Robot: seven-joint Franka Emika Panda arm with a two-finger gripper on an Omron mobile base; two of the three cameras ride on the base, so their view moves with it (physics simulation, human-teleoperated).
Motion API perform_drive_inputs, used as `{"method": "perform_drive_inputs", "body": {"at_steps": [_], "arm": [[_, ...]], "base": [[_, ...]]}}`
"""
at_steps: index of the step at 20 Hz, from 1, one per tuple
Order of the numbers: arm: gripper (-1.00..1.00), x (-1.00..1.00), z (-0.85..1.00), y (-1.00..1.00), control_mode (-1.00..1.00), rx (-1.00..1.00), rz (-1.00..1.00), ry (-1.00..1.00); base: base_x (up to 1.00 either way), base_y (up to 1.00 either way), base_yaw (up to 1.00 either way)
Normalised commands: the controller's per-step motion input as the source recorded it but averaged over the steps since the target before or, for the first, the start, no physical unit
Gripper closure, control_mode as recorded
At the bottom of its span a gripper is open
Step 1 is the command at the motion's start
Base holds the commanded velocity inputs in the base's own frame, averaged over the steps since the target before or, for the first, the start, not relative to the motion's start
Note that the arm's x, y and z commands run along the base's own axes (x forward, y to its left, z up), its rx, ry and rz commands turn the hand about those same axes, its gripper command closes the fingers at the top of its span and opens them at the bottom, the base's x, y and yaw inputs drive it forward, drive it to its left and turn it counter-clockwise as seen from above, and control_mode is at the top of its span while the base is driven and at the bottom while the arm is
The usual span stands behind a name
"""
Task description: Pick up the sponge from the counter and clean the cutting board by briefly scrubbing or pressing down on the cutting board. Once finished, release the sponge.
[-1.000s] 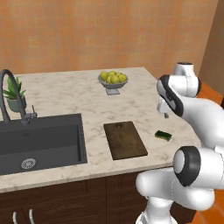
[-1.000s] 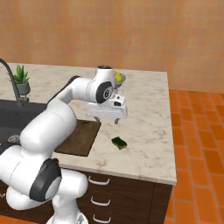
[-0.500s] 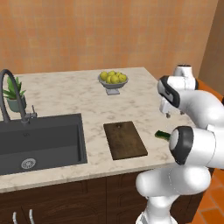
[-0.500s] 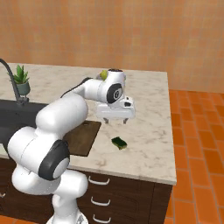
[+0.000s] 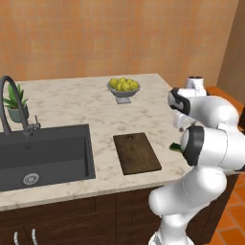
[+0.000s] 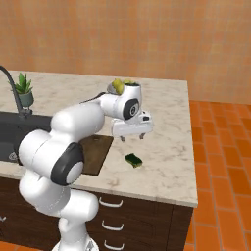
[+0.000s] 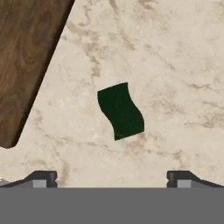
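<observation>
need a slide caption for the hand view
Open pincer above the dark green sponge lying on the marble counter, cutting board beside it.

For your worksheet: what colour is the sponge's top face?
Dark green on the small wavy-edged sponge, clearest in the hand view.

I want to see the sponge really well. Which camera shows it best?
The hand view: the sponge lies in the middle, whole, on the counter beside the cutting board. The right base view shows it small below the fingers. In the left base view the arm hides most of it.
</observation>
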Motion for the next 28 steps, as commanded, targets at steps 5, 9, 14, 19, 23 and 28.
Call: {"method": "perform_drive_inputs", "body": {"at_steps": [5, 9, 14, 19, 23, 28], "arm": [[-1.0, 0.45, -0.37, 0.0, -1.0, 0.0, 0.22, 0.0], [-1.0, 0.32, -0.44, 0.0, -1.0, 0.0, 0.15, 0.0], [-1.0, -0.02, -0.35, 0.0, -1.0, 0.0, 0.05, 0.0], [-1.0, -0.06, -0.35, 0.11, -1.0, 0.0, 0.02, 0.0], [-1.0, -0.02, -0.39, 0.04, -1.0, 0.0, 0.02, 0.0], [-1.0, 0.0, -0.19, -0.02, -1.0, 0.0, 0.07, 0.0]], "base": [[0.0, 0.0, 0.0], [0.0, 0.0, 0.0], [0.0, 0.0, 0.0], [0.0, 0.0, 0.0], [0.0, 0.0, 0.0], [0.0, 0.0, 0.0]]}}
